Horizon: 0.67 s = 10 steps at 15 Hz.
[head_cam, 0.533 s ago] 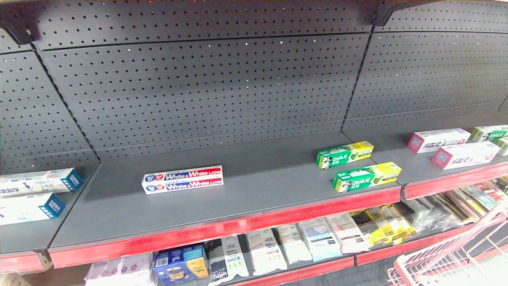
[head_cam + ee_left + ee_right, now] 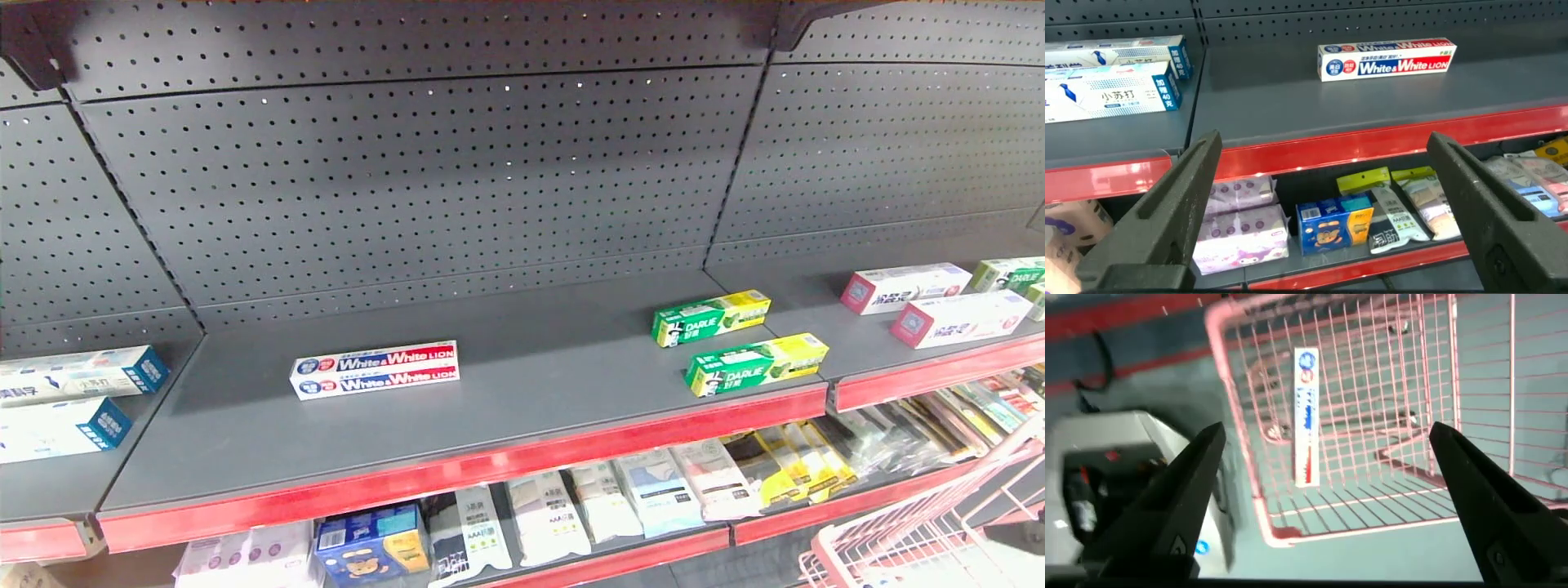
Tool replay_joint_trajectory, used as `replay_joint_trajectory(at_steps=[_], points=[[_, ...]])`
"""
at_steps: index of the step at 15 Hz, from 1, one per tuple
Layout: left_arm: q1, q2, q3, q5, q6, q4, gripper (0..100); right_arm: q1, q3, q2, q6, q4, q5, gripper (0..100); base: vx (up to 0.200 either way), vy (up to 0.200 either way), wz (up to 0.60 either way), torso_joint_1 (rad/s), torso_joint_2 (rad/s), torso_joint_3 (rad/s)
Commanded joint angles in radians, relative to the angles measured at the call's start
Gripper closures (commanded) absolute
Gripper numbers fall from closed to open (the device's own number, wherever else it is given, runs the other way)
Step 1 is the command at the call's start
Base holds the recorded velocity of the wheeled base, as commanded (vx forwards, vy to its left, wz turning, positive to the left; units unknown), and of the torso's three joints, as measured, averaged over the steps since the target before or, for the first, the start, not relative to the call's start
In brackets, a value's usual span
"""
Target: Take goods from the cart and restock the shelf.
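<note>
A white, red and blue toothpaste box (image 2: 374,369) lies on the grey shelf (image 2: 522,408), left of centre. My left gripper (image 2: 1324,136) is open and holds nothing. It faces the shelf's red front edge, with the same toothpaste box (image 2: 1386,61) beyond it on the shelf (image 2: 1290,114). My right gripper (image 2: 1327,426) is open and holds nothing, above the pink wire cart (image 2: 1230,392). A long white, blue and red toothpaste box (image 2: 1306,416) lies on the cart's floor. The cart's corner (image 2: 824,545) shows low at the right in the head view.
Two green and yellow boxes (image 2: 755,363) lie at the shelf's right end, white and pink boxes (image 2: 957,318) on the bay beyond. White and blue boxes (image 2: 57,429) fill the left bay. Packets and a blue box (image 2: 371,543) sit on the lower shelf.
The head view has shifted very slightly. None of the goods on the shelf has moved.
</note>
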Motion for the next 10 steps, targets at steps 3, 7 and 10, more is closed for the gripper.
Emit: replay_joint_trajectory(at_steps=[3,7,10], points=[[0.0,0.001,0.0,0.0,0.0,0.0,0,-0.195,0.088,0.268,-0.337,-0.084,0.056,0,0.0,0.0,0.0,0.0,0.0,0.0],[0.0,0.001,0.0,0.0,0.0,0.0,0,-0.297,0.072,0.368,-0.498,-0.085,0.057,0,0.0,0.0,0.0,0.0,0.0,0.0],[0.0,0.001,0.0,0.0,0.0,0.0,0,-0.297,0.026,0.409,-0.501,-0.085,0.057,0,0.0,0.0,0.0,0.0,0.0,0.0]])
